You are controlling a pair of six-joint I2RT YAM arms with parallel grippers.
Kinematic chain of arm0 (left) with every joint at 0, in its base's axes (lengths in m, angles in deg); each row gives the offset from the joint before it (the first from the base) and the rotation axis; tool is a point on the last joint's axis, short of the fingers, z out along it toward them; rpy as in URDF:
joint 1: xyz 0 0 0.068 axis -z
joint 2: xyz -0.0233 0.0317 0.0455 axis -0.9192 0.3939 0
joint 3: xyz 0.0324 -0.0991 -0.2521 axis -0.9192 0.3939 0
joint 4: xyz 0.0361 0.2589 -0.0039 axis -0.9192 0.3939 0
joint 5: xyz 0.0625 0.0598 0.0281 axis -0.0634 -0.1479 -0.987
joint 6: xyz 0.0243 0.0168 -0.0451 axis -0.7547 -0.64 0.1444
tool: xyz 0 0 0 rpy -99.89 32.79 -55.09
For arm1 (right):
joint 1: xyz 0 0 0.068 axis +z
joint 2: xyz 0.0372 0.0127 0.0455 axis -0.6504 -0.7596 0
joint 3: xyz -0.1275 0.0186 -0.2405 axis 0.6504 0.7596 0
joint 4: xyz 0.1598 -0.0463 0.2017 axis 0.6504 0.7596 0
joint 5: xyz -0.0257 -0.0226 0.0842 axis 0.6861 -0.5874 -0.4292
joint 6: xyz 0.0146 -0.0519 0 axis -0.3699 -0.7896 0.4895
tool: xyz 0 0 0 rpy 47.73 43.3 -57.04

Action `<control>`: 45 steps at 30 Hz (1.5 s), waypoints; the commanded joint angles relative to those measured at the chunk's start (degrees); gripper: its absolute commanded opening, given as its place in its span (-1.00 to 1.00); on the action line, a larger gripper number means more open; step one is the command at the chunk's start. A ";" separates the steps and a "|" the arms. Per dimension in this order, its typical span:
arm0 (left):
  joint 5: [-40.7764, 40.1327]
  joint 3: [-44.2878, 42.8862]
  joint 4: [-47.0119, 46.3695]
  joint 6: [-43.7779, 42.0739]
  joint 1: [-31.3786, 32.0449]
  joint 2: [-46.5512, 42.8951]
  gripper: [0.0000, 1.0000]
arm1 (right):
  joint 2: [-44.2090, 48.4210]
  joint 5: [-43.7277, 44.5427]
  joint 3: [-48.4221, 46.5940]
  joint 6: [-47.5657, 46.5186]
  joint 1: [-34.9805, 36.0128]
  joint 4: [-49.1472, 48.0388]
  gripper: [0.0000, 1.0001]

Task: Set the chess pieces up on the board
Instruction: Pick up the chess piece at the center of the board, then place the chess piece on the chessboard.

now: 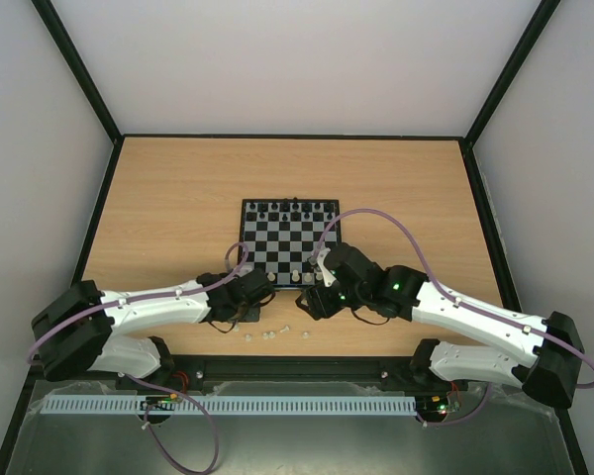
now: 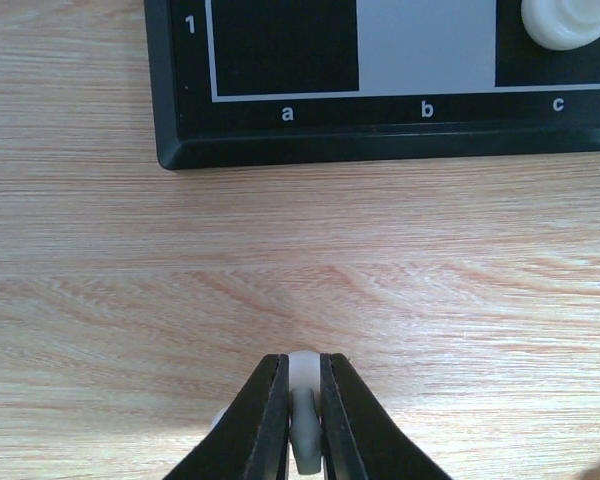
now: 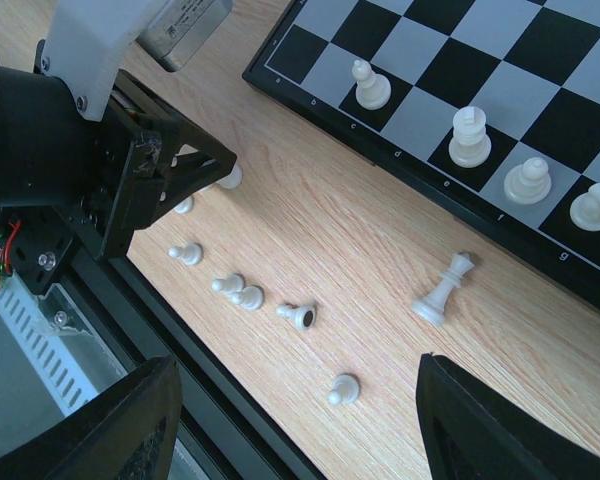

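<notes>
The board (image 1: 249,242) lies mid-table, with black pieces along its far rows and a few white ones on its near row. My left gripper (image 2: 303,400) is shut on a small white chess piece (image 2: 306,372) low over the wood, just in front of the board's a1 corner (image 2: 180,100). In the right wrist view that gripper (image 3: 215,165) shows at upper left. My right gripper (image 3: 300,430) hangs open and empty over several loose white pawns (image 3: 248,296) and a taller white piece (image 3: 440,290) that lies on its side.
White pieces stand on the board's near row (image 3: 470,138), one of them on c1 (image 2: 570,22). The black table rail (image 3: 210,400) runs close in front of the loose pawns. Both arms crowd the strip between board and rail (image 1: 277,332).
</notes>
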 commanded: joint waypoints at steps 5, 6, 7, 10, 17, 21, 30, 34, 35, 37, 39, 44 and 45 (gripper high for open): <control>0.37 -0.94 1.12 -1.17 0.54 1.77 -0.83 | -0.68 0.00 0.78 -0.64 -0.18 0.45 0.31; 0.16 -1.41 1.40 -1.37 0.54 1.86 -0.84 | -0.69 0.19 0.74 -0.55 -0.18 0.46 0.31; -0.10 -1.95 1.91 -1.63 0.51 2.08 -0.84 | -0.69 0.26 0.67 -0.55 -0.18 0.54 0.31; -1.10 -3.88 3.60 -2.59 0.54 2.70 -0.85 | -0.76 0.32 0.68 -0.55 -0.14 0.54 0.31; -2.99 -9.51 7.43 -6.23 -0.49 4.73 -0.84 | -0.52 0.57 0.57 -0.55 -0.18 0.63 0.31; -2.91 -11.92 7.50 -8.93 -2.30 6.62 -0.84 | -0.36 0.81 0.57 -0.46 -0.18 0.70 0.31; -1.87 -17.12 5.79 -15.71 -8.29 11.02 -0.84 | 0.71 1.59 0.52 -0.29 -0.14 0.98 0.31; -1.47 -19.74 5.44 -17.42 -8.99 13.90 -0.85 | 0.92 1.68 0.49 -0.29 -0.16 0.98 0.31; -1.42 -20.22 5.36 -17.74 -9.03 14.47 -0.85 | 0.99 1.74 0.51 -0.29 -0.17 0.98 0.31; -1.19 -21.09 5.13 -18.15 -9.32 15.54 -0.84 | 1.11 1.78 0.47 -0.24 -0.18 0.99 0.31; -0.71 -21.58 4.62 -18.59 -9.69 16.36 -0.85 | 1.33 1.92 0.49 -0.19 -0.17 0.98 0.31; 0.23 -22.04 3.54 -19.56 -10.62 17.77 -0.84 | 1.42 1.70 0.56 -0.19 -0.17 0.94 0.31; 0.30 -22.07 3.38 -19.65 -10.76 17.95 -0.84 | 1.42 1.67 0.56 -0.20 -0.17 0.90 0.31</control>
